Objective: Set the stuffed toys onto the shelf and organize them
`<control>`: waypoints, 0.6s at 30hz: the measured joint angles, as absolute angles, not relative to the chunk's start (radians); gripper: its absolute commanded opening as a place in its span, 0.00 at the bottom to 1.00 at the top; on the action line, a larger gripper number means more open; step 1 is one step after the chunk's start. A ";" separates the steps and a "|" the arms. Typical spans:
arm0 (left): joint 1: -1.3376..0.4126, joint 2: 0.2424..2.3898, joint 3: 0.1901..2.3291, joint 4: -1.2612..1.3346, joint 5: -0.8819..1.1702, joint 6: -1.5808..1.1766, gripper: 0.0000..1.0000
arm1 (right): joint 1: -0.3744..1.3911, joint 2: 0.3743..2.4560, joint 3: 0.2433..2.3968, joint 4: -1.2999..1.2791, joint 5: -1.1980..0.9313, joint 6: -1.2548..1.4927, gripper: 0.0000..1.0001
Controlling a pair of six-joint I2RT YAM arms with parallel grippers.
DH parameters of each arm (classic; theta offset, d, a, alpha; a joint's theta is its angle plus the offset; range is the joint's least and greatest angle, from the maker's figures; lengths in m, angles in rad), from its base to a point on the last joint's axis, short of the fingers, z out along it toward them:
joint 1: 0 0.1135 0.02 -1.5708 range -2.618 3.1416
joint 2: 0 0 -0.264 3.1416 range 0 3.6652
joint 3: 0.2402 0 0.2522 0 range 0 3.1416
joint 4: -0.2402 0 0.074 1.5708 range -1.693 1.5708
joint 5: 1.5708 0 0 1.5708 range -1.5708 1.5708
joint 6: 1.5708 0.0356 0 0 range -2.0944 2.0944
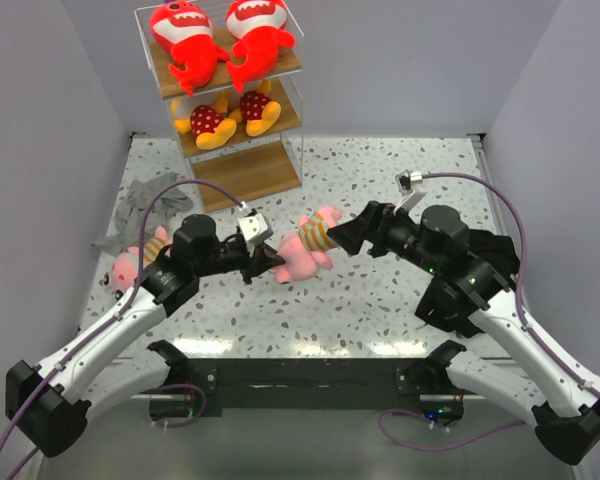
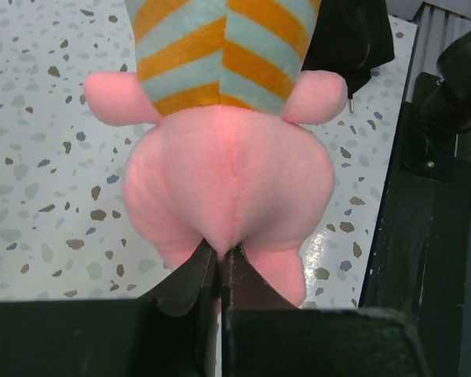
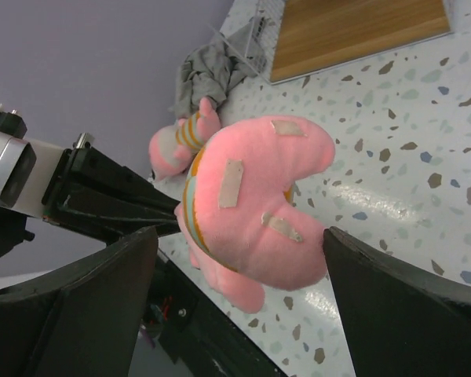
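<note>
A pink striped toy [image 1: 308, 246] hangs above the table's middle. My left gripper [image 1: 270, 263] is shut on its lower end, pinching the pink plush [image 2: 229, 184]. My right gripper [image 1: 348, 238] is open, its jaws either side of the toy's feet [image 3: 255, 200] without closing on it. A second pink striped toy [image 1: 135, 260] lies at the left by my left arm, also in the right wrist view [image 3: 177, 141]. The shelf [image 1: 225, 100] stands at the back left: two red sharks [image 1: 223, 40] on the top board, two yellow polka-dot toys [image 1: 230, 115] on the middle, the bottom board [image 1: 250, 178] bare.
A grey cloth [image 1: 145, 200] lies crumpled left of the shelf, next to the second pink toy. Grey walls close in the terrazzo table [image 1: 380, 300] on the left, back and right. The black base rail [image 1: 300, 375] runs along the near edge.
</note>
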State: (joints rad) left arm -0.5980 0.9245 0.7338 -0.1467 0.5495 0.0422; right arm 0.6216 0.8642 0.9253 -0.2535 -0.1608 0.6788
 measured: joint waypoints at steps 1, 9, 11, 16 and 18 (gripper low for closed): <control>-0.598 0.913 0.732 -0.141 0.559 0.051 0.00 | 0.622 0.867 0.932 -0.257 -0.171 0.682 0.86; -0.598 0.883 0.711 -0.117 0.619 0.099 0.00 | 0.621 0.918 0.956 -0.255 -0.240 0.690 0.46; -0.598 0.883 0.708 -0.121 0.621 0.108 0.00 | 0.620 0.927 0.956 -0.254 -0.246 0.680 0.32; -0.598 0.884 0.708 -0.113 0.591 0.121 0.58 | 0.621 0.928 0.960 -0.246 -0.242 0.602 0.13; -0.598 0.883 0.708 -0.105 0.561 0.101 0.70 | 0.620 0.929 0.960 -0.224 -0.236 0.551 0.13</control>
State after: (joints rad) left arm -0.5980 0.8833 0.7082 -0.1055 0.5606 0.1009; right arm 0.6205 0.9295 0.9604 -0.2241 -0.2359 0.5510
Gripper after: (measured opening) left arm 0.534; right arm 0.163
